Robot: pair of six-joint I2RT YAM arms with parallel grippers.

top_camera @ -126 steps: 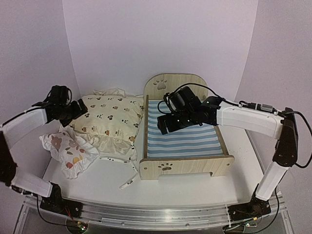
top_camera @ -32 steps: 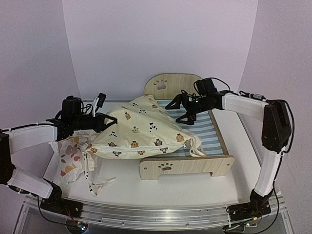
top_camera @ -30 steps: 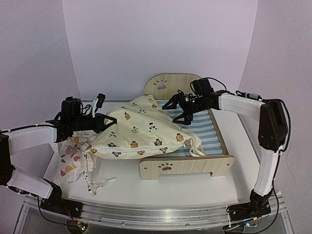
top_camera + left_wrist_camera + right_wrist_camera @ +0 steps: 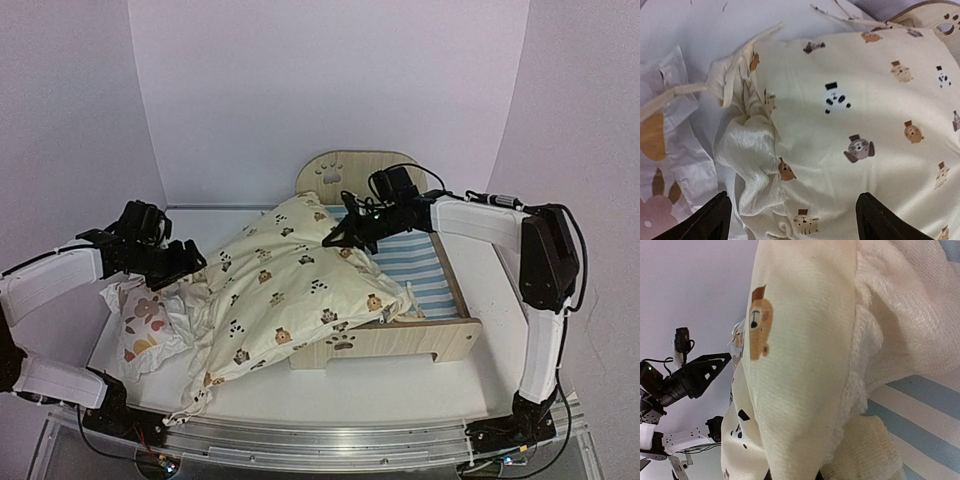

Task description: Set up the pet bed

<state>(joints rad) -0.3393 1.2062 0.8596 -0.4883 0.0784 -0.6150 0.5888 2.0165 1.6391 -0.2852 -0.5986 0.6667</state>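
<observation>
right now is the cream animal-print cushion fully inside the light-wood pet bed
Only partly: one end of the cushion lies on the pet bed, the rest drapes over its left side onto the table.

I see the small light-wood pet bed (image 4: 420,270) standing flat on the table (image 4: 400,395), round headboard (image 4: 350,170) at the far end, low paw-print footboard (image 4: 400,343) nearest me, blue-and-white stripes showing inside.
</observation>
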